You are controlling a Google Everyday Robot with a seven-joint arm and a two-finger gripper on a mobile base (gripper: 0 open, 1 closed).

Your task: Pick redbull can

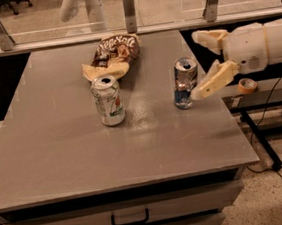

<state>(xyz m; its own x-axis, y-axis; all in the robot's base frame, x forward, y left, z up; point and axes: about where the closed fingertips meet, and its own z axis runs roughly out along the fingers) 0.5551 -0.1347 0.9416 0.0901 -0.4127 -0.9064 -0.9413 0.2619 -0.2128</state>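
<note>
Nearest the camera, below and to the left of the gripper, a drawer with a dark handle sat under the front edge of the grey table. The front half of the tabletop was bare, leaving wide open room on the near side of the tool. The table's right edge ran just under the gripper, and the arm reached in across it from the right.

The gripper hung above that right edge with its two pale fingers spread wide and nothing between them. Its lower finger pointed down and left, with its tip just beside the redbull can; whether they touched could not be told. Its upper finger sat higher and farther back, apart from the can. The redbull can stood upright immediately to the left of the gripper, close to the table's right edge; what it held could not be seen.

Farther left of the tool, well apart from it, a white can with green print stood upright, its top showing a dark opening. Beyond both cans, left of the gripper and farther back, a crumpled snack bag lay on its side. Below the arm, off the table, sat a tape roll. Behind the table's far edge ran a railing with posts.
</note>
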